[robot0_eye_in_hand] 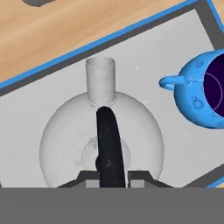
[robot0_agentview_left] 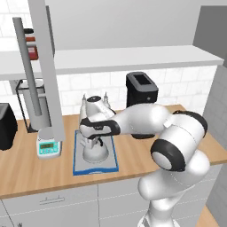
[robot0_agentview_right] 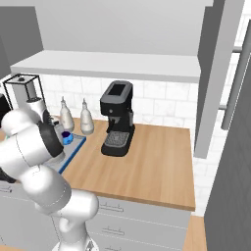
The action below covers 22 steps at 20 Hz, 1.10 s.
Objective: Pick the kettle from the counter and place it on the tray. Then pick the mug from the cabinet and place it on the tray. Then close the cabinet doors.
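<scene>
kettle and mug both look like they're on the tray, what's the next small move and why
Probably open the fingers fully and lift straight up. The kettle sits on the tray beside the mug, and the fingers hug its black handle, so the hand must clear it before turning to the cabinet door, which stands open.

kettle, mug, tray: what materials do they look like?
Kettle: matte silver-grey body, probably brushed metal; its black handle looks plastic. Mug: bright blue with faint mottling, likely glazed ceramic. Tray: flat grey base, blue rim, plastic or coated metal; unclear.
</scene>
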Motion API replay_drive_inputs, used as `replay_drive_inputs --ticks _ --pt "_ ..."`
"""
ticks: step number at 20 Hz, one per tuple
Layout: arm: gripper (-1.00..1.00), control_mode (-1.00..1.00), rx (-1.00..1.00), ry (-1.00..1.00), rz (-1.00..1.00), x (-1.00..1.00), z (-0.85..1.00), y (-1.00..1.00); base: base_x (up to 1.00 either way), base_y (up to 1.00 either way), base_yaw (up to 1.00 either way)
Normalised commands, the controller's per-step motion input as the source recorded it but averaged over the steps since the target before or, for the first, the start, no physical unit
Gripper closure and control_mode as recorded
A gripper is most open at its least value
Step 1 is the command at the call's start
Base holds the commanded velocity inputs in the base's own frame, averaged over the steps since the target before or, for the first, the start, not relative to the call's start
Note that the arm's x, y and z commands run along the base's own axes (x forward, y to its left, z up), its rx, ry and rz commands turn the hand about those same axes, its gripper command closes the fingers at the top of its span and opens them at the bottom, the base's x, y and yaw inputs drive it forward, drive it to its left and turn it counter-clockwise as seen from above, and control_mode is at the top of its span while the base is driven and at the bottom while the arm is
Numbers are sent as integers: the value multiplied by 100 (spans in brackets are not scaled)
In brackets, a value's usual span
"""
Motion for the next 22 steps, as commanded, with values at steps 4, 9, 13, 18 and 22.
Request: replay_drive_inputs --ticks 4,9,13,18,22 --pt "-100 -100 0 0 7 -5 -2 0 0 0 0" --pt "-100 -100 0 0 8 -21 0 0 0 0 0" --pt "-100 -100 0 -7 8 -39 18 0 0 0 0" --pt "-100 -100 0 -18 5 -57 41 0 0 0 0" --pt "-100 -100 -1 -21 1 -66 36 0 0 0 0"
